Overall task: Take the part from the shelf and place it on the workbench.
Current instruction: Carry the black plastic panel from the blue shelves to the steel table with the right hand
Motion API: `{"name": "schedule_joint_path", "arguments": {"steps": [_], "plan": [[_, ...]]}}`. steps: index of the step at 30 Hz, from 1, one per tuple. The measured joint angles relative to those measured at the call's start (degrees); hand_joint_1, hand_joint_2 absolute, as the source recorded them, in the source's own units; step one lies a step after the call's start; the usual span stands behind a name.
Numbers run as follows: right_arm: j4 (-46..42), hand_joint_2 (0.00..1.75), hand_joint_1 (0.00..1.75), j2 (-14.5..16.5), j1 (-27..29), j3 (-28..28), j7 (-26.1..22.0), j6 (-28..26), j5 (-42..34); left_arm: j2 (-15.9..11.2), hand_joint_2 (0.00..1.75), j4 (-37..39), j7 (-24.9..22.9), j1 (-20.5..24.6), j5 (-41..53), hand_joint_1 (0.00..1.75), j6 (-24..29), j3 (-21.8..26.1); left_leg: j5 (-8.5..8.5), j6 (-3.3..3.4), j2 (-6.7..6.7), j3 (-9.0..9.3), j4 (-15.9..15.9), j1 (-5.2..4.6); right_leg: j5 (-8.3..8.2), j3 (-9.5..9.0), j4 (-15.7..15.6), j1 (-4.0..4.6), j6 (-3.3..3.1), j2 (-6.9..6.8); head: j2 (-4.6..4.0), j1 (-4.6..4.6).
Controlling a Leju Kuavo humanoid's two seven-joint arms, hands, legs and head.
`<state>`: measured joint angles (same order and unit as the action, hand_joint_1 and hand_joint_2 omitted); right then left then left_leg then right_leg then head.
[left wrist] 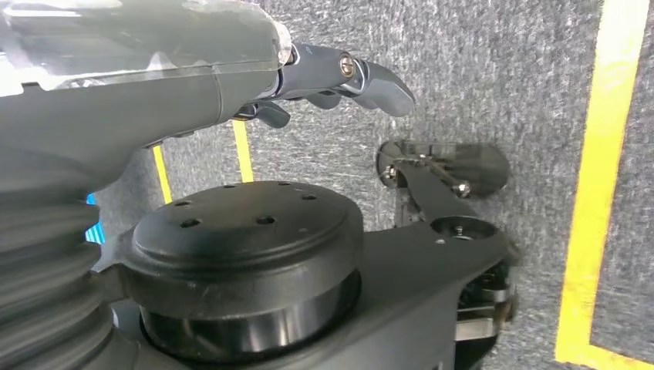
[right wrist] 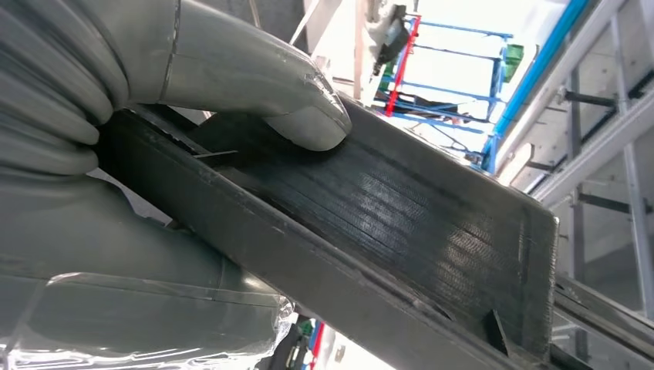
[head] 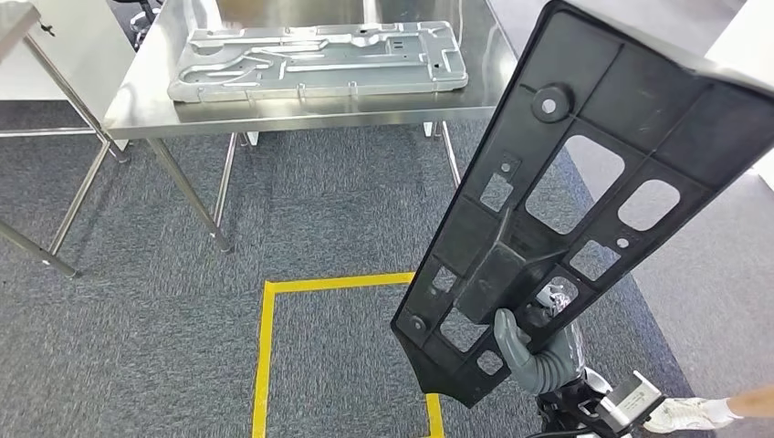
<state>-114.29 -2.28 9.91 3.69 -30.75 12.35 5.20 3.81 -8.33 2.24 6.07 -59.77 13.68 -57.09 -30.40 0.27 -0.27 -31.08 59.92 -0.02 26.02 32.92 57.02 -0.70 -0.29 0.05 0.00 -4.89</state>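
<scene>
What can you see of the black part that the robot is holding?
The black part is a long flat panel, seemingly plastic, with raised ribs, several cut-out windows and small round holes. It is held tilted, rising away from the robot above the grey carpet, short of the steel workbench. The right hand grips its lower end, thumb pressed on its face.

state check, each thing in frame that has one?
black plastic part: off the shelf, held up in the air, tilted, not yet on the workbench
right hand: grips the part near its lower end, thumb pressed on it
left hand: holds nothing, hangs over the carpet
workbench: carries a flat grey metal panel
</scene>
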Motion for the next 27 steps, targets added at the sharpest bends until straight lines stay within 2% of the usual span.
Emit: {"name": "schedule_joint_path", "arguments": {"steps": [1, 3, 4, 5, 6, 8, 9, 10, 11, 13, 15, 16, 18, 19, 20, 21, 23, 24, 25, 27], "plan": [[0.0, 1.75, 1.75, 0.0, 0.0, 0.0, 0.0, 0.0, 0.0, 0.0, 1.75, 0.0, 0.0, 0.0, 0.0, 0.00, 0.0, 0.0, -1.58, -0.22, 0.01, -1.44, 3.1, 0.11, 0.08, -0.29, -0.1, -0.07, -0.24, -0.08, 0.00, 0.00], [0.0, 1.75, 1.75, 0.0, -0.1, 0.0, 0.0, 0.0, 0.0, 0.0, 1.75, 0.0, -0.1, -0.1, 0.0, 0.00, 0.0, 0.0, -4.93, -0.59, 0.01, -5.78, 11.3, 0.28, 0.37, -0.54, -0.1, -0.04, -0.49, -0.14, 0.00, -0.01], [0.0, 1.75, 1.75, 0.0, 0.0, 0.0, 0.0, 0.0, 0.0, 0.0, 1.75, 0.0, -0.1, -0.1, 0.0, 0.00, -0.1, 0.0, -5.51, -0.73, 0.01, -7.52, 14.1, 0.36, 0.53, -0.68, -0.1, -0.04, -0.51, -0.12, 0.00, -0.01], [0.0, 1.75, 1.75, 0.0, 0.0, 0.0, 0.0, 0.0, 0.0, 0.0, 1.75, 0.0, -0.1, -0.2, -0.1, 0.00, -0.1, 0.0, -4.85, -0.81, 0.01, -8.27, 14.8, 0.44, 0.72, -0.89, -0.1, -0.04, -0.46, -0.07, 0.00, -0.01], [0.0, 1.75, 1.75, 0.0, 0.0, 0.0, 0.0, 0.0, 0.0, 0.0, 1.75, 0.0, -0.1, -0.2, -0.1, 0.00, -0.1, 0.0, -2.93, -0.81, 0.02, -7.75, 12.9, 0.52, 0.95, -1.22, 0.0, -0.05, -0.36, 0.00, 0.00, -0.01], [0.0, 1.75, 1.75, 0.0, 0.0, 0.0, 0.0, 0.0, 0.0, -0.1, 1.75, 0.0, -0.1, -0.2, -0.2, 0.00, -0.1, 0.0, 1.81, -0.57, 0.02, -4.45, 5.0, 0.61, 1.56, -2.01, 0.0, -0.01, 0.02, 0.11, 0.00, 0.00], [0.0, 1.75, 1.75, 0.0, 0.0, 0.0, 0.0, 0.0, 0.0, -0.1, 1.75, 0.0, -0.1, -0.1, -0.2, 0.00, -0.1, 0.0, 3.26, -0.33, -0.01, -2.95, 1.4, 0.54, 1.83, -2.22, 0.2, 0.07, 0.28, 0.15, 0.00, 0.00], [0.0, 1.75, 1.75, 0.0, 0.0, 0.0, 0.1, 0.0, 0.0, -0.1, 1.75, 0.0, -0.1, -0.1, -0.2, 0.00, -0.1, 0.0, 3.83, -0.07, -0.03, -2.13, -0.6, 0.45, 1.98, -2.26, 0.2, 0.17, 0.56, 0.16, 0.00, 0.01], [0.0, 1.75, 1.75, 0.0, 0.0, 0.0, 0.1, 0.0, 0.0, -0.1, 1.75, 0.0, -0.1, -0.1, -0.2, 0.00, -0.1, 0.0, 3.69, 0.25, -0.06, -1.90, -1.3, 0.32, 2.04, -2.19, 0.2, 0.23, 0.87, 0.18, 0.00, 0.01], [-0.1, 1.75, 1.75, 0.0, 0.0, 0.0, 0.1, 0.0, 0.0, -0.1, 1.75, 0.0, -0.1, -0.2, -0.2, 0.00, -0.1, 0.0, 3.76, 0.96, -0.07, -1.86, -1.7, 0.30, 2.15, -2.19, 0.1, 0.14, 1.54, 0.17, 0.00, 0.00], [-0.2, 1.75, 1.75, 0.0, 0.0, 0.0, 0.1, 0.0, 0.0, -0.1, 1.75, 0.0, -0.1, -0.2, -0.2, 0.00, 0.0, 0.0, 3.85, 1.68, -0.03, -1.41, -2.2, 0.47, 3.41, -1.57, 1.9, 0.01, 2.16, 0.10, 0.00, 0.01], [-0.2, 1.75, 1.75, 0.0, 0.0, 0.0, 0.0, 0.0, 0.0, -0.1, 1.75, 0.0, -0.1, -0.1, -0.1, 0.00, 0.0, 0.0, 3.86, 1.95, 0.00, -1.18, -2.4, 0.56, 4.80, -0.35, 4.5, -0.05, 2.39, 0.06, 0.00, 0.01], [-0.2, 1.75, 1.75, 0.0, 0.0, 0.0, 0.0, 0.0, 0.0, -0.2, 1.75, 0.0, -0.1, -0.1, -0.1, 0.00, 0.0, 0.0, 3.66, 2.28, 0.03, -1.05, -2.5, 0.44, 8.12, 4.01, 12.6, -0.09, 2.68, 0.04, 0.00, 0.02], [-0.2, 1.75, 1.75, 0.0, 0.1, 0.0, 0.0, 0.0, 0.0, -0.2, 1.75, 0.0, -0.1, -0.1, -0.1, 0.00, -0.1, 0.0, 3.55, 2.38, 0.03, -0.97, -2.5, 0.37, 8.90, 6.01, 15.8, -0.11, 2.74, 0.03, 0.00, 0.02], [-0.2, 1.75, 1.75, 0.0, 0.2, 0.0, 0.1, 0.0, 0.0, -0.2, 1.75, 0.0, -0.1, -0.1, -0.1, 0.00, -0.1, 0.0, 3.42, 2.43, 0.00, -0.84, -2.5, 0.30, 8.58, 7.14, 17.2, -0.10, 2.71, 0.03, 0.00, 0.02], [-0.2, 1.75, 1.75, 0.0, 0.2, 0.0, 0.1, 0.0, 0.0, -0.2, 1.75, 0.0, -0.1, -0.2, -0.1, 0.00, -0.1, 0.0, 3.27, 2.42, -0.05, -0.62, -2.5, 0.24, 7.05, 7.02, 16.1, -0.08, 2.58, 0.02, 0.00, 0.02], [-0.2, 1.75, 1.75, 0.0, 0.2, 0.0, 0.1, -0.1, 0.0, -0.2, 1.75, 0.0, -0.1, -0.1, 0.0, 0.00, -0.1, 0.0, 2.85, 2.24, -0.16, 0.00, -2.5, 0.13, 2.41, 3.95, 8.6, 0.05, 1.99, 0.00, 0.00, 0.02], [-0.2, 1.75, 1.75, 0.0, 0.2, 0.0, 0.1, -0.1, 0.1, -0.2, 1.75, 0.0, -0.1, -0.1, 0.0, 0.00, -0.1, 0.0, 2.60, 2.04, -0.19, 0.23, -2.4, -0.01, 0.81, 2.25, 4.8, 0.19, 1.66, -0.03, 0.00, 0.02], [-0.3, 1.75, 1.75, 0.0, 0.2, 0.0, 0.0, -0.1, 0.1, -0.2, 1.75, 0.0, -0.1, -0.1, -0.1, 0.00, -0.1, 0.0, 2.39, 1.80, -0.20, 0.36, -2.4, -0.13, -0.04, 1.10, 2.2, 0.34, 1.38, -0.04, 0.00, 0.02], [-0.3, 1.75, 1.75, 0.0, 0.3, 0.0, 0.0, -0.2, 0.1, -0.2, 1.75, 0.0, -0.1, -0.1, -0.1, 0.00, -0.1, -0.1, 2.11, 1.23, -0.16, 0.44, -2.4, -0.27, 0.04, 0.52, 0.8, 0.61, 1.00, 0.03, 0.00, 0.01]]}}
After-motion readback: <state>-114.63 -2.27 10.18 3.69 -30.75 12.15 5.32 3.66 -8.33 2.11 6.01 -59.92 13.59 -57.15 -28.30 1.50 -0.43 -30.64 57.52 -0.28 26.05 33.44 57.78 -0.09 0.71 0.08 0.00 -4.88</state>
